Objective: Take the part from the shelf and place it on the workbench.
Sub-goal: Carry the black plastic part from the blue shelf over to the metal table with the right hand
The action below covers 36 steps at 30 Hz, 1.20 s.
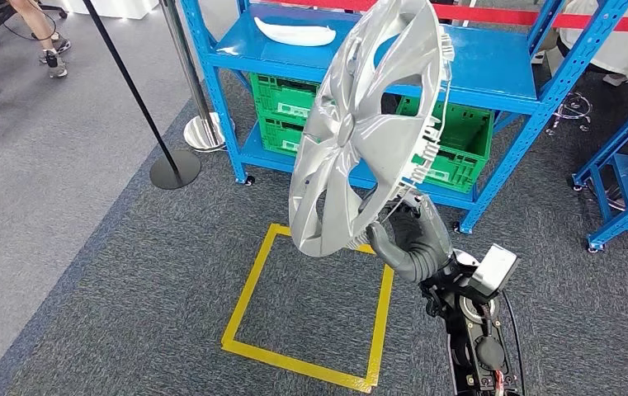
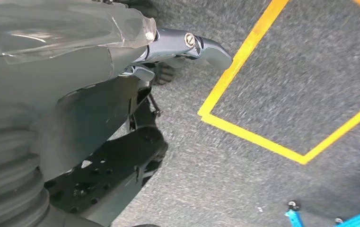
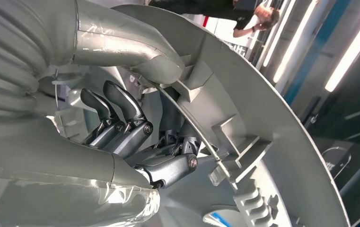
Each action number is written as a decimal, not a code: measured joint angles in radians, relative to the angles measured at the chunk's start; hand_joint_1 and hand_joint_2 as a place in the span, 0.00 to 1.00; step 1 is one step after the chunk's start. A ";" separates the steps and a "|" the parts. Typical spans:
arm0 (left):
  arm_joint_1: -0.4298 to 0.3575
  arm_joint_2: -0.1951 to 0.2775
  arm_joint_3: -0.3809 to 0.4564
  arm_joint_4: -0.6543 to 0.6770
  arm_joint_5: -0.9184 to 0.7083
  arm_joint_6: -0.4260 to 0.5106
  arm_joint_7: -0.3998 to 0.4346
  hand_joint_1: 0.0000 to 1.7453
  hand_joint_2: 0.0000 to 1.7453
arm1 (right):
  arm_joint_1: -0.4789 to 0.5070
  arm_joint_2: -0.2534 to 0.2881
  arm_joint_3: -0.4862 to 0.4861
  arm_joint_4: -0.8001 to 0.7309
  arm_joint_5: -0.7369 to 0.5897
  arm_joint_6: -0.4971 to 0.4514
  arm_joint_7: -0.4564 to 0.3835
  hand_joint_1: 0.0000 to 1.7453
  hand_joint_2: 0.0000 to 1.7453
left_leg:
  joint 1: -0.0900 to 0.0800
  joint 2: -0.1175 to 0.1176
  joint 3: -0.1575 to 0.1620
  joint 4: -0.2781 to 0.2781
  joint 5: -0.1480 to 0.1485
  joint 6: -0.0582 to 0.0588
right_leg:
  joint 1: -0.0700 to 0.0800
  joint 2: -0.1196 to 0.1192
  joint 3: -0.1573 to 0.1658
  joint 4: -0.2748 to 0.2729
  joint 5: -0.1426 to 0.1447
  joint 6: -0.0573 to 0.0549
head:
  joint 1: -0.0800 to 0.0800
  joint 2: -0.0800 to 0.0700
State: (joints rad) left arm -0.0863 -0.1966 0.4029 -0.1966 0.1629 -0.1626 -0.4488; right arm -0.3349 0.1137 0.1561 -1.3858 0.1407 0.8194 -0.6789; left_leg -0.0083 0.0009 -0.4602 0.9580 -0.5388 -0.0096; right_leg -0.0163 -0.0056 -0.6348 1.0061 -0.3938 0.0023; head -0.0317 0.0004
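From the head camera I see my right hand [image 1: 409, 243] gripping the silver wheel cover [image 1: 360, 132] by its lower rim, fingers wrapped around the edge, holding it upright and tilted in the air. Beyond it, at twelve o'clock, stands the blue shelf [image 1: 483, 70], with green crates [image 1: 459, 144] on the lower level and a white part [image 1: 298, 33] on top. A yellow tape square [image 1: 248, 293] marks the carpet at seven o'clock from the cover.

The left wrist camera looks down at carpet and that tape; my left hand [image 2: 187, 47] holds nothing, and I cannot tell how its fingers sit.

On the right wrist camera, dark fingers [image 3: 126, 118] clamp the cover's ribbed inner rim.
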 joint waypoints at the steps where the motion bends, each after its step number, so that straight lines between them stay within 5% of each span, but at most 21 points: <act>1: 0.001 0.000 0.000 0.000 0.001 0.000 0.000 0.00 1.00 | -0.001 0.001 0.000 0.000 0.000 0.000 0.000 1.00 1.00 | -0.002 0.000 -0.004 -0.008 0.005 0.007 | -0.002 -0.001 -0.003 -0.004 0.010 0.007 | 0.000 0.000; 3: 0.004 0.000 0.001 0.000 0.003 0.001 -0.001 0.00 1.00 | -0.003 0.002 0.000 0.002 0.000 0.000 0.000 1.00 1.00 | -0.001 0.004 -0.021 -0.013 0.027 0.025 | -0.005 -0.001 -0.014 0.008 -0.006 0.017 | 0.002 0.000; 4: 0.005 -0.001 0.001 0.000 0.003 0.002 -0.002 0.00 1.00 | -0.006 0.002 0.001 0.004 -0.001 0.000 0.000 1.00 1.00 | 0.001 0.006 -0.031 -0.015 0.040 0.033 | -0.005 0.000 -0.027 0.039 -0.040 0.020 | 0.004 0.000; 6: 0.006 -0.002 0.001 0.000 0.005 0.001 -0.005 0.00 1.00 | -0.013 0.002 0.001 0.009 -0.003 0.000 0.000 1.00 1.00 | 0.001 0.007 -0.058 -0.013 0.064 0.041 | -0.005 0.001 -0.066 0.165 -0.141 0.026 | 0.007 0.000; 8: 0.007 -0.002 0.002 0.000 0.010 -0.003 -0.007 0.00 1.00 | -0.016 0.002 0.001 0.016 -0.004 0.000 0.000 1.00 1.00 | 0.000 0.007 -0.089 -0.007 0.086 0.042 | -0.005 0.001 -0.087 0.286 -0.191 0.031 | 0.007 0.000; 10: 0.008 -0.003 0.003 0.000 0.014 -0.005 -0.008 0.00 1.00 | -0.018 0.002 0.001 0.022 -0.004 0.000 0.001 1.00 1.00 | 0.001 0.007 -0.120 0.003 0.102 0.039 | -0.005 0.001 -0.041 0.273 -0.163 0.030 | 0.007 0.000; 12: 0.009 -0.004 0.004 0.000 0.015 -0.006 -0.009 0.00 1.00 | -0.024 0.002 0.002 0.027 -0.004 0.000 0.001 1.00 1.00 | 0.001 0.006 -0.148 0.020 0.115 0.032 | -0.005 0.001 0.065 0.132 -0.131 0.027 | 0.007 0.000; 14: 0.009 -0.004 0.004 0.000 0.015 -0.006 -0.010 0.00 1.00 | -0.028 0.004 0.002 0.029 -0.005 0.000 0.002 1.00 1.00 | 0.000 0.005 -0.168 0.036 0.125 0.020 | -0.002 0.004 0.130 0.027 -0.136 0.018 | 0.006 0.000; 18: 0.009 -0.002 0.004 0.000 0.016 -0.005 -0.018 0.00 1.00 | -0.035 0.012 0.003 0.037 -0.006 0.000 0.001 1.00 1.00 | 0.003 0.004 -0.187 0.052 0.126 -0.003 | 0.001 0.005 0.110 0.014 -0.126 -0.014 | 0.005 0.000; 20: 0.009 0.000 0.004 0.000 0.015 0.001 -0.027 0.00 1.00 | -0.041 0.020 0.005 0.042 -0.006 0.000 0.001 1.00 1.00 | 0.006 0.003 -0.217 0.121 0.055 -0.015 | -0.002 0.004 0.089 0.013 -0.107 -0.028 | 0.003 0.000; 22: 0.009 0.002 0.004 0.000 0.014 0.010 -0.039 0.00 1.00 | -0.045 0.027 0.008 0.047 -0.007 0.000 0.002 1.00 1.00 | 0.008 0.003 -0.261 0.252 -0.029 -0.023 | -0.001 0.004 0.064 0.013 -0.086 -0.031 | 0.001 0.000; 23: 0.009 0.003 0.004 0.000 0.013 0.013 -0.044 0.00 1.00 | -0.045 0.030 0.008 0.051 -0.008 0.000 0.003 1.00 1.00 | 0.008 0.002 -0.273 0.308 -0.046 -0.024 | -0.001 0.004 0.051 0.014 -0.076 -0.030 | 0.001 0.000; 25: 0.010 0.005 0.004 0.000 0.010 0.014 -0.049 0.00 1.00 | -0.045 0.035 0.010 0.061 -0.008 0.000 0.005 1.00 1.00 | 0.009 0.002 -0.247 0.318 -0.023 -0.022 | 0.000 0.004 0.027 0.014 -0.058 -0.027 | 0.001 0.000; 27: 0.009 0.006 0.004 0.000 0.005 0.013 -0.050 0.00 1.00 | -0.045 0.040 0.012 0.069 -0.009 0.000 0.009 1.00 1.00 | 0.007 0.002 -0.147 0.186 0.016 -0.014 | 0.000 0.004 0.012 0.014 -0.043 -0.022 | 0.001 0.000; 29: 0.006 0.008 0.003 -0.001 0.001 0.011 -0.050 0.00 1.00 | -0.045 0.046 0.015 0.076 -0.010 0.000 0.011 1.00 1.00 | 0.003 0.001 -0.057 0.052 0.017 -0.003 | 0.002 0.004 0.005 0.015 -0.031 -0.013 | 0.002 0.000; 30: 0.005 0.008 0.003 -0.001 0.000 0.010 -0.050 0.00 1.00 | -0.045 0.049 0.016 0.079 -0.009 0.000 0.011 1.00 1.00 | -0.001 0.001 -0.037 0.020 0.011 0.001 | 0.002 0.003 0.003 0.014 -0.026 -0.007 | 0.001 0.000; 33: 0.004 0.009 0.002 -0.001 -0.004 0.009 -0.049 0.00 1.00 | -0.044 0.055 0.017 0.084 -0.002 0.000 0.011 1.00 1.00 | -0.001 0.003 -0.040 0.006 0.023 0.021 | 0.000 0.003 -0.003 0.016 -0.020 0.010 | 0.000 0.000; 36: 0.003 0.005 0.000 -0.001 -0.009 0.009 -0.045 0.00 1.00 | -0.038 0.055 0.018 0.084 0.016 0.000 0.014 1.00 1.00 | 0.003 0.007 -0.055 -0.001 0.045 0.039 | 0.000 0.004 -0.060 0.147 -0.106 0.020 | 0.006 0.000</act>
State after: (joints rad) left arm -0.0838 -0.1913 0.4032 -0.1972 0.1542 -0.1540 -0.4936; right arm -0.3729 0.1683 0.1739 -1.3016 0.1572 0.8194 -0.6654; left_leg -0.0052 0.0079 -0.5156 0.9573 -0.4934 0.0296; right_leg -0.0160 -0.0012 -0.6949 1.1526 -0.4993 0.0224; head -0.0258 0.0004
